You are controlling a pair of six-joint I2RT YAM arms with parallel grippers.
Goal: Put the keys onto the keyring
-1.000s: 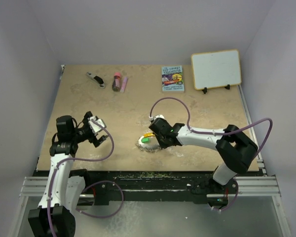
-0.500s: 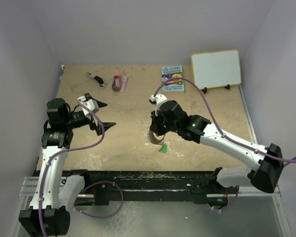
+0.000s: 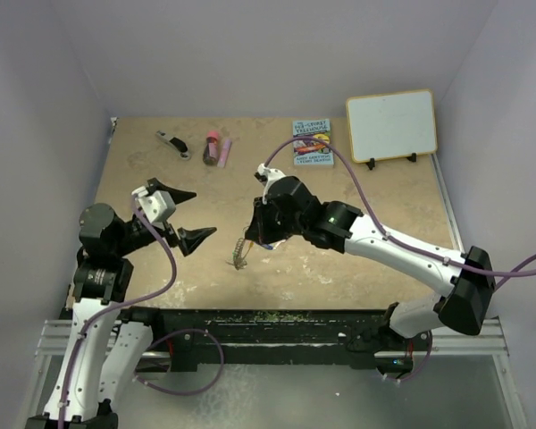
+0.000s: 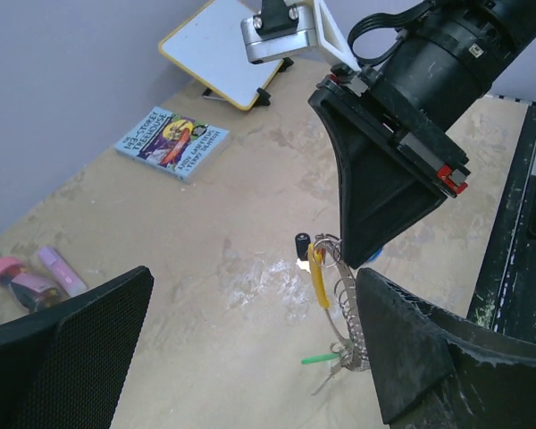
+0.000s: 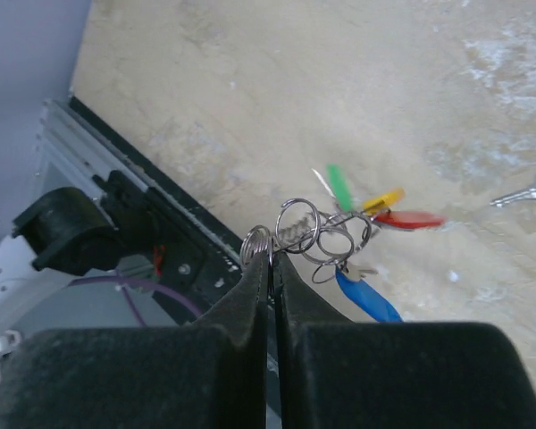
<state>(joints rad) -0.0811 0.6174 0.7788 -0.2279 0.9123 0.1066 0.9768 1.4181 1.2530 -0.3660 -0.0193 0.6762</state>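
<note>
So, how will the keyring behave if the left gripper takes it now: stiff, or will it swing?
The keyring hangs from a pinch at one edge by the right gripper, so it will probably swing or twist when touched. The keys dangle loose on small rings, so they likely flop and shift. Its thin metal may slip.

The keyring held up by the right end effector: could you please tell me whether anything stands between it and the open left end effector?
Nothing visible does. The round whitish keyring with a yellow stretch hangs from the shut right end effector, with only open air between it and the wide-open left end effector.
</note>
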